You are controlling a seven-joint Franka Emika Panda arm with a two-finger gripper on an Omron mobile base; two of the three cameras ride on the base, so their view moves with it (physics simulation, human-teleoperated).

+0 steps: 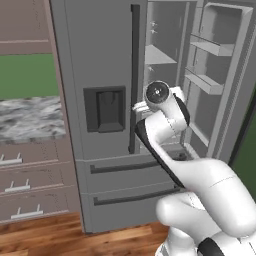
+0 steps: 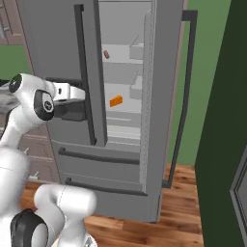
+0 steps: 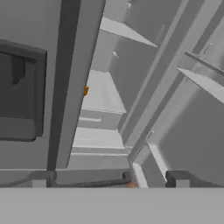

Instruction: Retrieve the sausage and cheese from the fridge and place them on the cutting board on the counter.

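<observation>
Sausage (image 2: 106, 54) lies on an upper shelf inside the fridge (image 2: 58, 43), whose right door (image 1: 222, 75) stands open while the left door is closed. Cheese (image 2: 116, 101) sits on a lower shelf of the fridge, below the sausage and a little to its right; in the hand view a small orange piece of it (image 3: 85, 91) shows past the edge of the closed door. Hand (image 2: 84, 103) is just beside the long dark handle (image 2: 87, 77) of the closed door, in front of the dispenser; its fingers stand wide apart and hold nothing. Surface (image 1: 30, 117) with brown drawers is left of the fridge.
</observation>
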